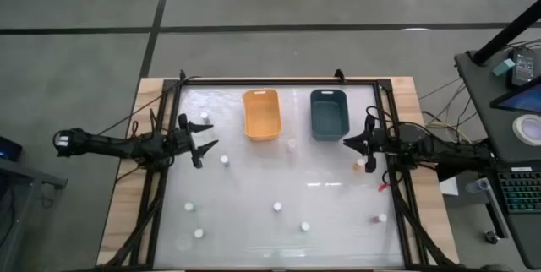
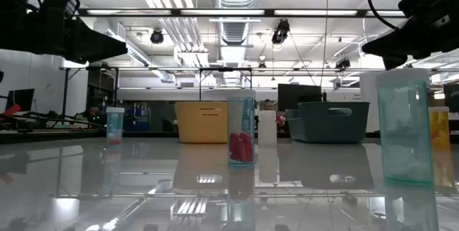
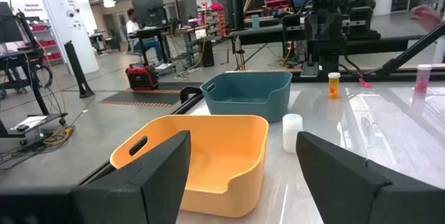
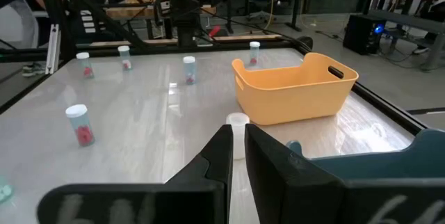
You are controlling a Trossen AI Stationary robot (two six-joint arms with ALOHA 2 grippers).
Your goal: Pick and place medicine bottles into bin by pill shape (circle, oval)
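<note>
Tabletop: tiny white-capped medicine bottles

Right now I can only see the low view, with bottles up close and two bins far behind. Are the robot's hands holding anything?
Observer: Not the left one. From above, the left hand is open and empty, out to the left of the orange bin.
Operator: And the other hand?
Observer: The right hand is shut with nothing in it, close to the dark bin.
Operator: Is anything inside the bins?
Observer: No, from above both bins look empty.
</note>
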